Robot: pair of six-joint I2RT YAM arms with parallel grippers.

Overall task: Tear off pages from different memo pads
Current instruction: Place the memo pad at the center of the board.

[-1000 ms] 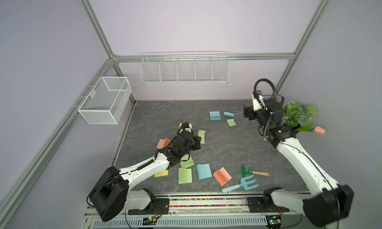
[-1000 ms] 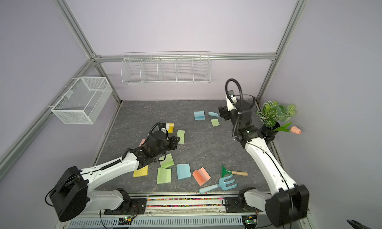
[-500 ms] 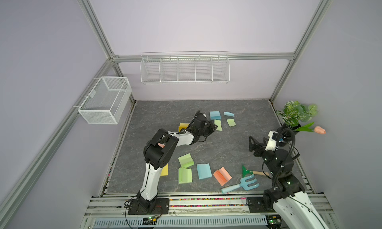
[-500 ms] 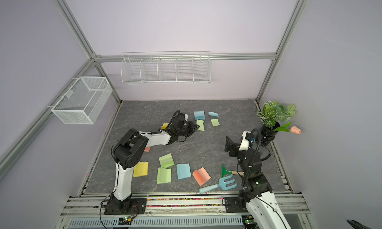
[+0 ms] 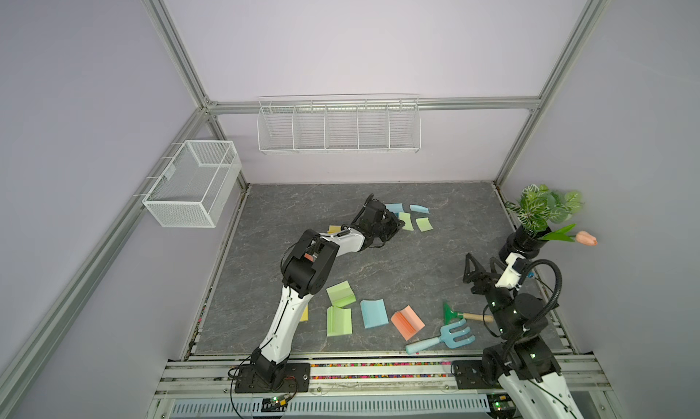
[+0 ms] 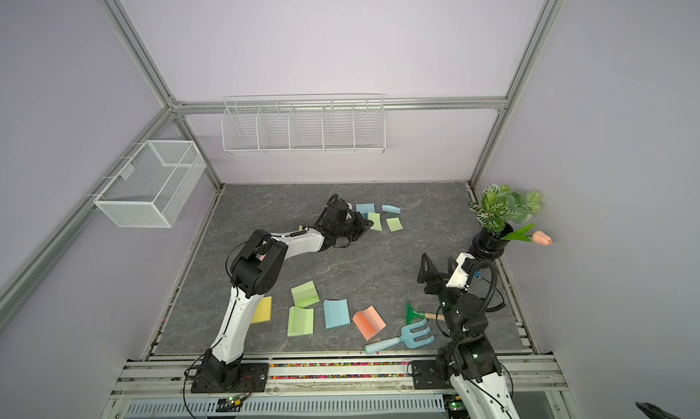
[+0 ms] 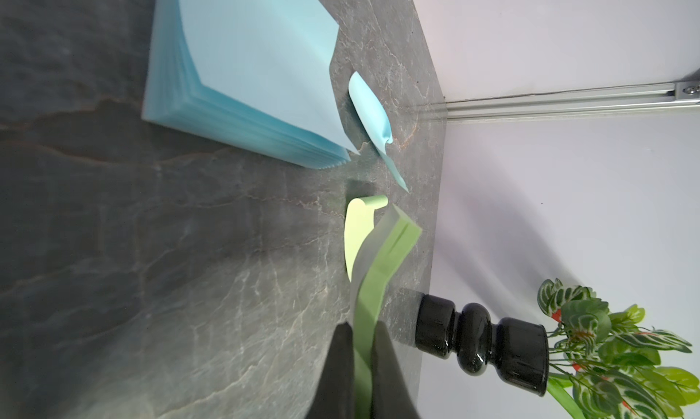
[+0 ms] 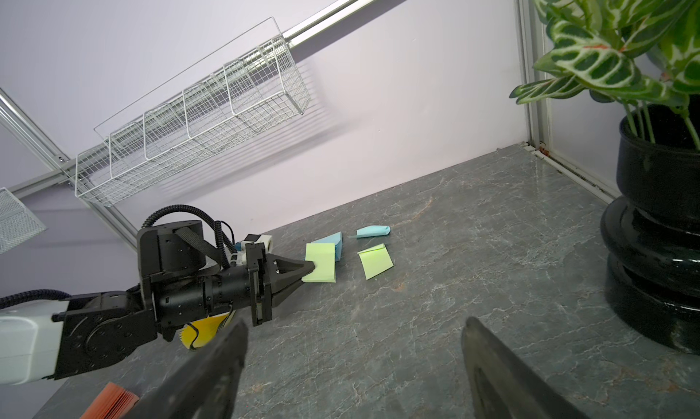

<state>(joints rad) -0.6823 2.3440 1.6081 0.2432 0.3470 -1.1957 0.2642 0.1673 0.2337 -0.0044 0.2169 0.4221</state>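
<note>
**Green page pinched, pile close by**

My left hand point(image 8: 310, 267) is closed on one edge of a green page point(image 8: 321, 262), in the upper middle of the counter point(image 5: 435, 269) in both top views. The page is just beside the blue pad point(image 5: 394, 209). A curled blue page point(image 5: 418, 208) and a loose page point(image 5: 424, 224) lie near it. My right hand point(image 5: 481, 260) is open and empty at the right of the frame, well apart from all the paper. Most of the other pads point(image 5: 374, 313) lie toward the lower edge of the counter.

Several things could go wrong from here:

- **Poor release:** I hold the page by its edge only, so it may flop or curl when I let go. It could land on the blue pad or over the loose page.
- **Sticking:** if the gummed strip is at the pinched edge, the page may cling to my hand and lift away with it.
- **More than one sheet:** in the left wrist view the far end looks doubled. I cannot tell whether I hold one sheet or several.
- **Disturbing the pile:** a low sweep on the way out could shove the blue pad or scatter the light pages around it.
</note>
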